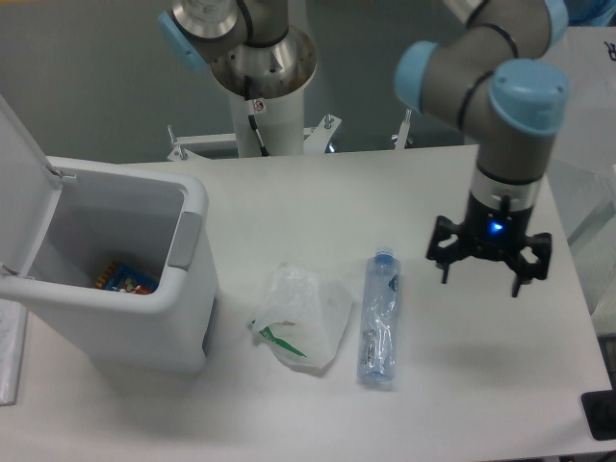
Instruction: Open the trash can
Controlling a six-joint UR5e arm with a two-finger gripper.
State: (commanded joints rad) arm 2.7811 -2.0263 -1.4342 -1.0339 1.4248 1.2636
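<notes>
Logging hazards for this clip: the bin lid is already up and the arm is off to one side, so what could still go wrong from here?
1. The open hand hangs well above the white table beside the clear plastic bottle with a blue cap; a low sweep toward the bin could knock it rolling.
2. The crumpled clear plastic bag with green print lies beside the large white plastic trash can and could snag.
3. The raised lid could get bumped shut.

clear bag, green print [300,327] | just beside it, blue-capped bottle [379,318] | white table [462,385]
</notes>
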